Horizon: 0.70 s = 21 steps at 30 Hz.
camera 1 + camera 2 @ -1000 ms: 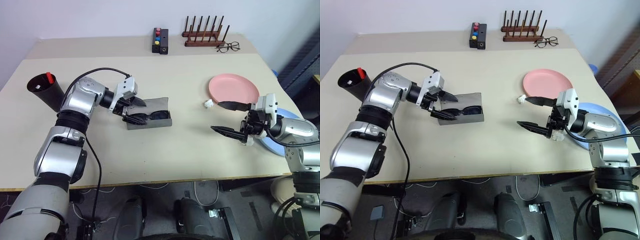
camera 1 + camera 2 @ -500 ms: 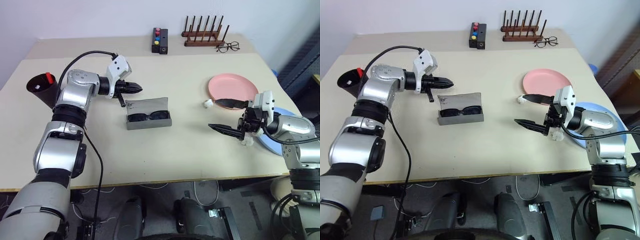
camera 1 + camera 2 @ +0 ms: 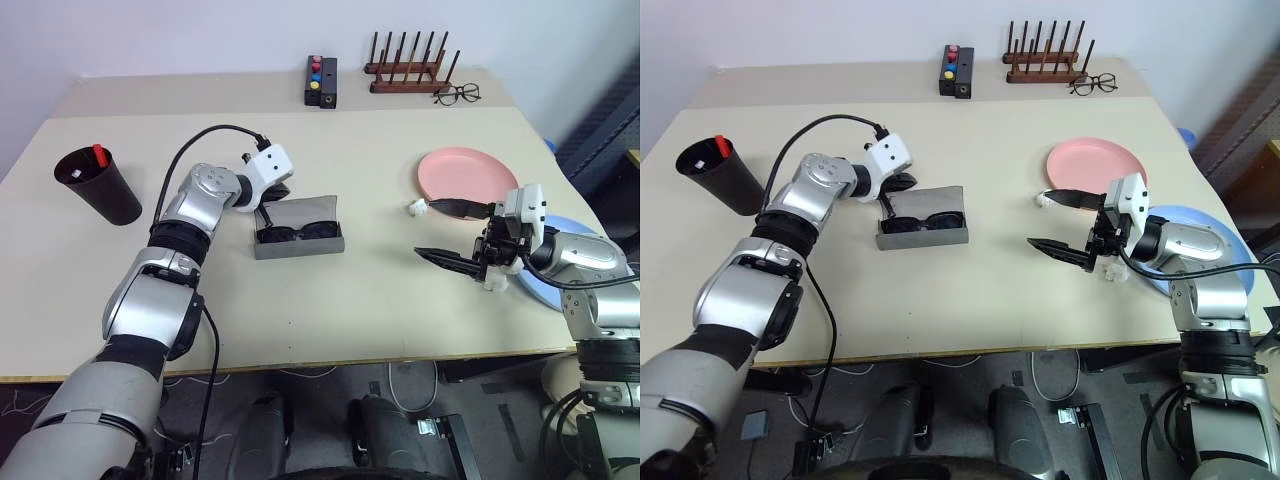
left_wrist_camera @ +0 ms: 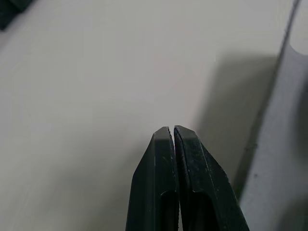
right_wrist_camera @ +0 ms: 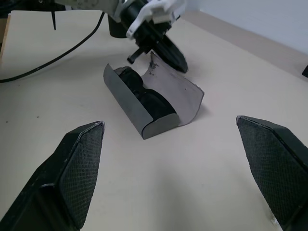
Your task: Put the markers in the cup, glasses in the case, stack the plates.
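Glasses: black sunglasses (image 3: 296,234) lie inside the grey case (image 3: 298,241), near the middle of the table (image 3: 330,310).
Case: lid stands up along the far side, not closed over the glasses.
Left gripper: fingers pressed together, holding nothing; left gripper (image 4: 173,129) sits just behind the raised lid at its left end, tips angled down toward the tabletop. Contact with the lid cannot be told.
Cup: dark cup (image 3: 98,186) stands well off to the left of the case, near the table's left edge; a red-capped marker (image 3: 99,156) sticks up from its rim.
Pink plate: pink plate (image 3: 468,175) lies flat on the right half of the table.
Blue plate: light blue plate (image 3: 566,262) lies at the right edge, largely covered by the right arm.
Right gripper: fingers spread wide, empty; right gripper (image 3: 443,232) hovers between the pink plate and the near edge, pointing toward the case.
Small clutter: a small white crumpled scrap (image 3: 417,207) lies just beside the pink plate's left rim, close to the upper right finger.
Far edge: black box with coloured buttons (image 3: 320,82), wooden peg rack (image 3: 411,68), and wire-framed spectacles (image 3: 456,94) beside the rack, all well apart from both grippers.
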Tool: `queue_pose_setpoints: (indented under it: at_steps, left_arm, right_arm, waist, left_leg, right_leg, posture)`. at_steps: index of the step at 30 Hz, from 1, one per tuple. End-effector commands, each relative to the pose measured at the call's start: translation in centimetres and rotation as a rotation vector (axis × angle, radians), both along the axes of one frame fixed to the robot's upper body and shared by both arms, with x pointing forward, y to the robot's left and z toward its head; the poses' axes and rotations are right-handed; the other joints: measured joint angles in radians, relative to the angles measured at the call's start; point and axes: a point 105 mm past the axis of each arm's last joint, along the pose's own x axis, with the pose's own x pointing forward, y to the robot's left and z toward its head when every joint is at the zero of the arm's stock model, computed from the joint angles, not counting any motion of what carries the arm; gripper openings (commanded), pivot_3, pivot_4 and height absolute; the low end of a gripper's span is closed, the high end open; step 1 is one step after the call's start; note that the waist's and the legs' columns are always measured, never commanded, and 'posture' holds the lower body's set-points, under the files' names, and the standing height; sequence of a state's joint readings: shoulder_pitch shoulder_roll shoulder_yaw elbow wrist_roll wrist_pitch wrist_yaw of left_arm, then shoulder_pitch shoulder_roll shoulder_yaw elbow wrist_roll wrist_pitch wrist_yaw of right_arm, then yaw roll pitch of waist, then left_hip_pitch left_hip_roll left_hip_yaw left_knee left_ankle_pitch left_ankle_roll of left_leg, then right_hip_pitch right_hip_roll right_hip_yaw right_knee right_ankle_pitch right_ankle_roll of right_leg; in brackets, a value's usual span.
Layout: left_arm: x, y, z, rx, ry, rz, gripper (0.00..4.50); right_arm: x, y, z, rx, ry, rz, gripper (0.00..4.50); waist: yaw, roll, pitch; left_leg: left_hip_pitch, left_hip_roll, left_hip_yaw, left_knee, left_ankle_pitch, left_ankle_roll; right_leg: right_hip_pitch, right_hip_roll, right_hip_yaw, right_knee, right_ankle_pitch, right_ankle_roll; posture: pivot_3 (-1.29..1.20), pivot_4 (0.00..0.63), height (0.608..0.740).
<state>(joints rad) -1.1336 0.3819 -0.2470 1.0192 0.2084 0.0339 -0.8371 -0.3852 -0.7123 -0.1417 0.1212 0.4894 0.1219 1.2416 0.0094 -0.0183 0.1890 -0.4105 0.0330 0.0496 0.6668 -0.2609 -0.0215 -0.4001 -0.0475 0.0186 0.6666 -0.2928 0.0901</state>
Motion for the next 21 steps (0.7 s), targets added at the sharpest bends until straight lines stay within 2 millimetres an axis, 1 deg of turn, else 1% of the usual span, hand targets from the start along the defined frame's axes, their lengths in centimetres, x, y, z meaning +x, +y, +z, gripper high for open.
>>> queue_pose_setpoints:
  at_steps: [1, 3, 4, 7, 12, 14, 17, 19, 20, 21]
  left_arm:
    - [-0.7, -0.6, 0.8, 0.016, 0.004, -0.093, 0.07]
    - [-1.3, -0.7, 1.3, 0.0, 0.026, -0.14, 0.07]
    - [-1.5, -0.3, 1.4, 0.011, 0.032, -0.156, 0.07]
    - [-2.4, 0.5, 1.2, 0.039, 0.063, -0.198, 0.07]
    - [-4.3, 0.9, 0.7, 0.054, 0.103, -0.271, 0.07]
    - [-5.3, 1.0, 0.4, 0.072, 0.104, -0.303, 0.07]
    - [-6.4, 1.3, -0.9, 0.121, 0.101, -0.32, 0.07]
    - [-6.7, 1.4, -1.6, 0.133, 0.1, -0.306, 0.07]
    - [-6.7, 1.4, -1.8, 0.132, 0.091, -0.293, 0.07]
    - [-6.4, 1.4, -1.5, 0.12, 0.073, -0.274, 0.07]
  right_arm:
    - [-0.4, -0.1, 1.2, 0.007, -0.054, 0.001, 4.5]
    - [-0.4, -0.3, 1.1, 0.006, -0.053, -0.003, 4.5]
    - [-0.4, -0.3, 1.1, 0.007, -0.052, -0.006, 4.5]
    - [-0.4, -0.4, 0.9, 0.008, -0.051, -0.011, 4.5]
    - [-0.3, -0.4, 0.9, 0.011, -0.052, -0.013, 4.5]
    - [-0.3, -0.3, 0.9, 0.012, -0.051, -0.012, 4.5]
    - [-0.2, -0.3, 0.7, 0.01, -0.048, -0.01, 4.5]
    - [-0.1, -0.3, 0.5, 0.006, -0.044, -0.01, 4.5]
    - [-0.1, -0.2, 0.5, 0.005, -0.042, -0.01, 4.5]
    - [-0.1, -0.2, 0.5, 0.004, -0.041, -0.01, 4.5]
  waist:
    - [0.0, 0.0, 0.0]
    - [0.0, 0.0, 0.0]
    - [0.0, 0.0, 0.0]
    - [-0.002, 0.0, 0.0]
    - [-0.006, 0.0, 0.0]
    - [-0.006, 0.0, 0.0]
    - [-0.005, 0.0, 0.0]
    - [-0.004, 0.0, 0.0]
    - [-0.002, 0.0, 0.0]
    - [0.0, 0.0, 0.0]
  left_leg:
    - [0.0, 0.0, 0.0, 0.0, 0.0, 0.0]
    - [0.0, 0.0, 0.0, 0.0, 0.0, 0.0]
    - [0.0, 0.0, 0.0, 0.0, 0.0, 0.0]
    - [0.0, 0.0, 0.0, 0.0, 0.0, 0.0]
    - [0.0, 0.0, 0.0, 0.0, 0.0, 0.0]
    - [0.0, 0.0, 0.0, 0.0, 0.0, 0.0]
    - [0.0, 0.001, -0.001, 0.0, 0.0, 0.0]
    - [0.0, 0.001, -0.001, 0.0, 0.0, 0.0]
    - [0.0, 0.001, -0.001, 0.0, 0.0, 0.0]
    - [0.0, 0.001, -0.001, 0.0, 0.0, 0.0]
  right_leg:
    - [0.0, 0.0, 0.0, 0.0, 0.0, 0.0]
    - [0.0, 0.0, 0.0, 0.0, 0.0, 0.0]
    - [0.0, 0.0, 0.0, 0.0, 0.0, 0.0]
    - [0.0, 0.0, 0.0, 0.0, 0.0, 0.0]
    - [0.0, 0.0, 0.0, 0.0, 0.0, 0.0]
    - [0.0, 0.0, 0.0, 0.0, 0.0, 0.0]
    - [0.0, -0.001, 0.001, 0.0, 0.0, 0.0]
    - [0.0, -0.001, 0.001, 0.0, 0.0, 0.0]
    - [0.0, -0.001, 0.001, 0.0, 0.0, 0.0]
    - [0.0, -0.001, 0.001, 0.0, 0.0, 0.0]
  posture:
    - [0.0, 0.15, 0.74]
    - [0.0, 0.15, 0.74]
    - [0.0, 0.15, 0.74]
    - [0.0, 0.15, 0.74]
    - [0.0, 0.15, 0.74]
    - [0.0, 0.15, 0.74]
    - [0.0, 0.15, 0.74]
    - [0.0, 0.15, 0.74]
    - [0.0, 0.15, 0.74]
    - [0.0, 0.15, 0.74]
